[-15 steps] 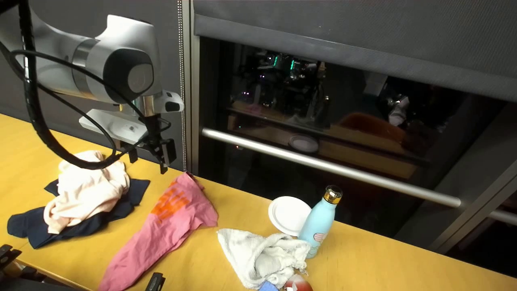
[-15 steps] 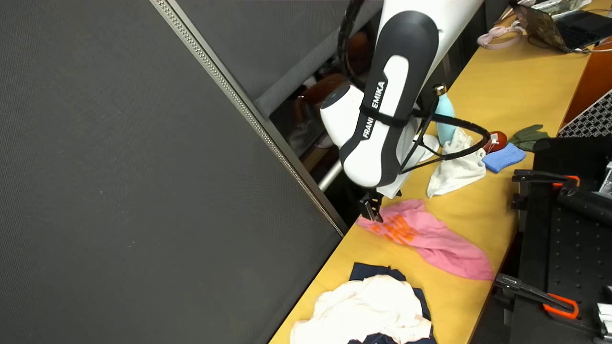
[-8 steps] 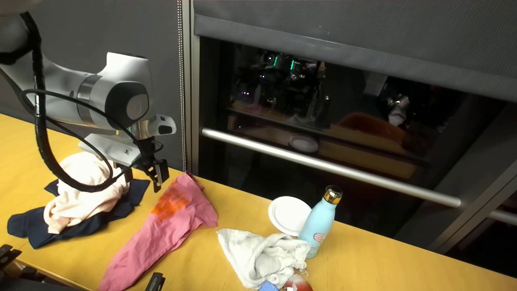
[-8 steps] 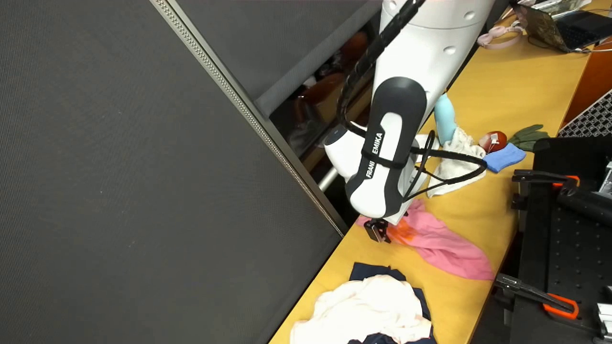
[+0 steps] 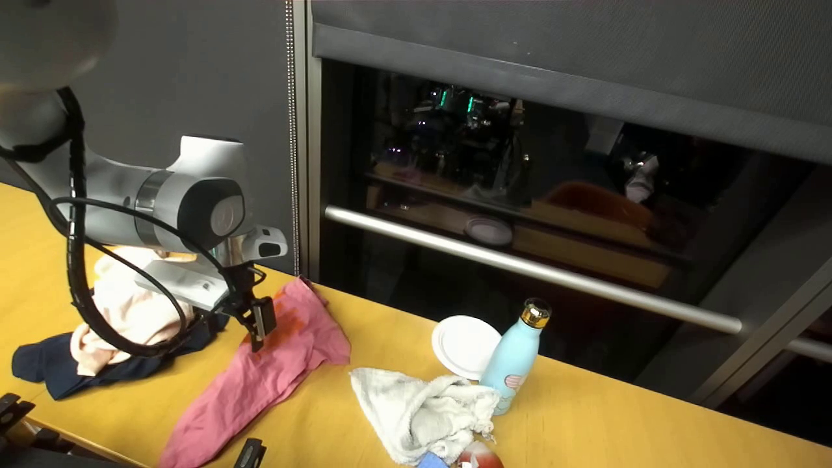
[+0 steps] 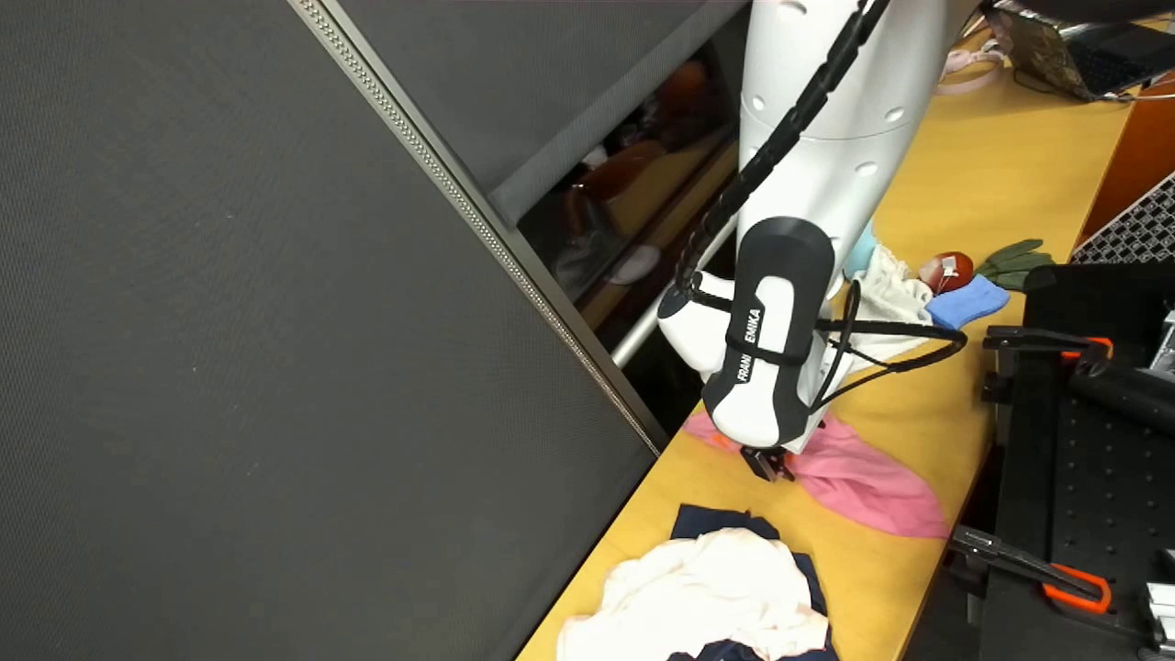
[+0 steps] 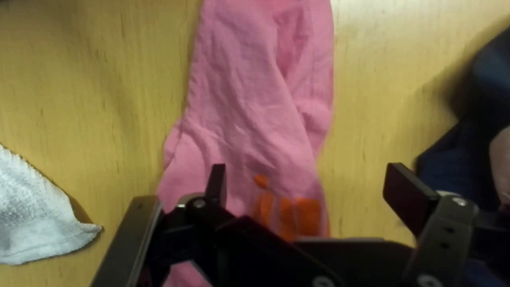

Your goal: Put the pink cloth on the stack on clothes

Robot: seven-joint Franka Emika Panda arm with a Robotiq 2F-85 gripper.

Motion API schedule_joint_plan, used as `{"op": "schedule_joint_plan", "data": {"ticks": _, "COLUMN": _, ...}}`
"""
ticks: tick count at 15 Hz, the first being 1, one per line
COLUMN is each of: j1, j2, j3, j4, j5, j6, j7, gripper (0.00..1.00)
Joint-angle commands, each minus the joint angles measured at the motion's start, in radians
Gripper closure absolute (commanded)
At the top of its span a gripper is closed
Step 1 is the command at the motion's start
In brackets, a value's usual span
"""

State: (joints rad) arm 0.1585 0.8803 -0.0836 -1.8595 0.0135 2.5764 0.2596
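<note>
Spread gripper [image 7: 306, 179] comes down over the pink cloth [image 7: 255, 99]

At the left of an exterior view, the stack of clothes [image 5: 130, 318] lies unchanged, a cream garment [image 6: 707, 588] uppermost over a navy garment [image 5: 42, 361], so the placing is all to come. Next, rightward, the gripper has sunk during the last second and drawn away from the far edge of the table [image 5: 383, 344], to the cloth's orange print [image 7: 295, 215]. Its fingers [image 7: 408, 196] stand wide apart, holding nothing; whether a tip touches fabric cannot be told. In the wrist view one finger shows over the cloth and the other beyond its edge, towards the navy garment. That suggests a pinch on that side is being lined up, with the grasp itself not yet made. The pink cloth lies unmoved, stretched across the table, apart from the stack.

Of possible hindrances, the navy garment comes first, perhaps close enough to be caught by the outer finger. By the cloth's near end, a black clamp [image 5: 250, 453] sits at the table edge and might snag a trailing hem. Further right come a white towel [image 5: 429, 409], a white plate [image 5: 461, 344] and a pale blue bottle [image 5: 513, 361], all on the side away from the stack
</note>
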Motion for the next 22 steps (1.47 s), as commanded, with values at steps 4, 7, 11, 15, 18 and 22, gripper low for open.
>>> {"op": "schedule_joint_plan", "data": {"ticks": 4, "j1": 0.003, "j2": 0.061, "j3": -0.020, "j4": 0.006, "j5": -0.017, "j6": -0.013, "j7": 0.004, "gripper": 0.00}}
{"op": "schedule_joint_plan", "data": {"ticks": 7, "j1": 0.001, "j2": 0.086, "j3": -0.014, "j4": 0.022, "j5": -0.013, "j6": -0.013, "j7": 0.001, "gripper": 0.00}}
{"op": "schedule_joint_plan", "data": {"ticks": 11, "j1": -0.001, "j2": 0.104, "j3": -0.006, "j4": 0.050, "j5": -0.011, "j6": -0.030, "j7": -0.005, "gripper": 0.24}}
{"op": "schedule_joint_plan", "data": {"ticks": 15, "j1": -0.004, "j2": 0.112, "j3": 0.003, "j4": 0.076, "j5": -0.007, "j6": -0.044, "j7": -0.010, "gripper": 0.51}}
{"op": "schedule_joint_plan", "data": {"ticks": 18, "j1": -0.013, "j2": 0.111, "j3": 0.012, "j4": 0.090, "j5": -0.002, "j6": -0.054, "j7": -0.016, "gripper": 0.73}}
{"op": "schedule_joint_plan", "data": {"ticks": 22, "j1": -0.026, "j2": 0.109, "j3": 0.025, "j4": 0.113, "j5": 0.007, "j6": -0.088, "j7": -0.023, "gripper": 1.00}}
